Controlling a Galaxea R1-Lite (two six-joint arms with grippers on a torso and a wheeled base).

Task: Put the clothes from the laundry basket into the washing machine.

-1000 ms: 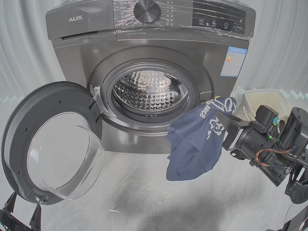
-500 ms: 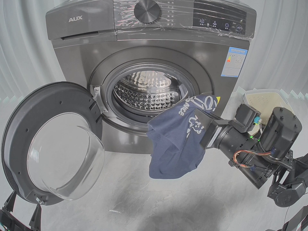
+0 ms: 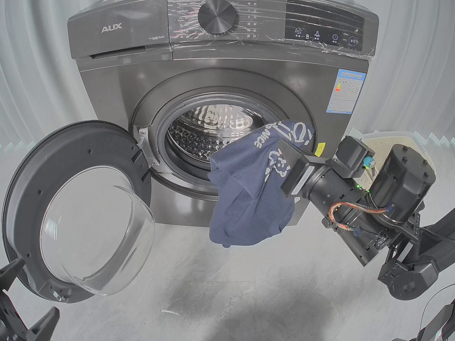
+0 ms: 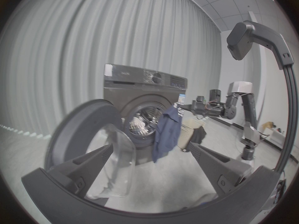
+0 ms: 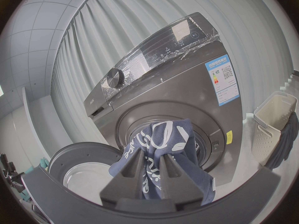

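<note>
A navy shirt (image 3: 246, 190) with white print hangs in front of the lower right part of the washing machine's (image 3: 118, 86) open drum (image 3: 204, 129). My right gripper (image 3: 286, 153) is shut on the shirt's upper end; in the right wrist view its fingers (image 5: 138, 165) pinch the cloth (image 5: 174, 134). The cream laundry basket (image 3: 395, 140) stands right of the machine, behind my right arm, with a dark garment (image 5: 285, 140) draped over its side. My left gripper (image 4: 149, 147) is open and holds nothing, low on the left and well back from the machine.
The round door (image 3: 71, 204) is swung fully open to the left of the drum, its glass bowl facing outward. Grey floor (image 3: 227, 290) lies in front of the machine. A curtain (image 3: 28, 72) hangs behind it.
My right arm has carried the shirt a little to the left, further across the front of the drum opening. The left gripper has shifted slightly at the lower left corner.
</note>
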